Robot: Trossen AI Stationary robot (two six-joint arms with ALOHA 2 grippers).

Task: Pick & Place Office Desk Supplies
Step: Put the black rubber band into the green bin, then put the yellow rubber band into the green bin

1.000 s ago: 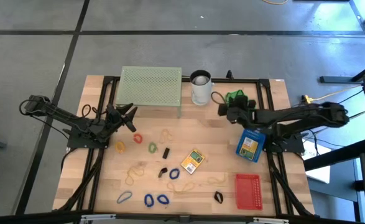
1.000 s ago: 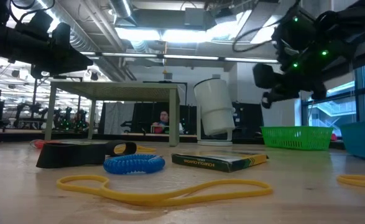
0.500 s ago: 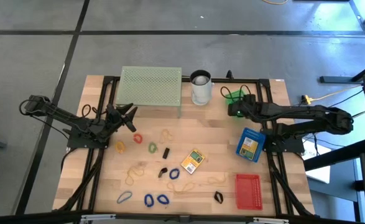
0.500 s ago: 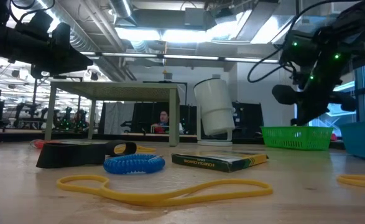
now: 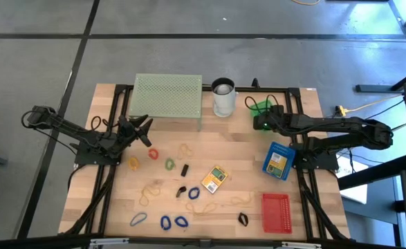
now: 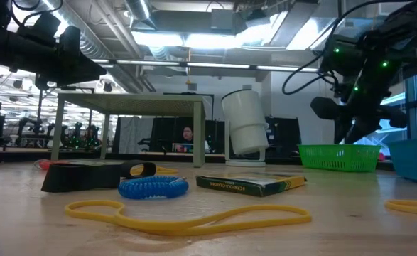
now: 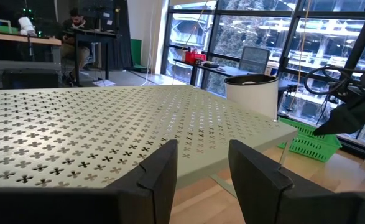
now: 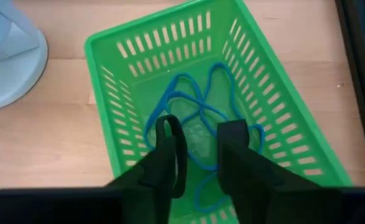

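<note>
right pincer (image 8: 198,155) | fingers apart above green basket (image 8: 132,37), dark band looped on one finger | risk: band snags, lifts out | left pincer (image 7: 201,165) apart, idle beside mesh stand (image 7: 107,118)

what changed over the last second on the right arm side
The right tool came down over the green basket, then parted its fingers, apparently letting go above the blue rubber bands lying inside. The left tool stayed by the mesh stand, and the loose supplies on the table kept their places.
</note>
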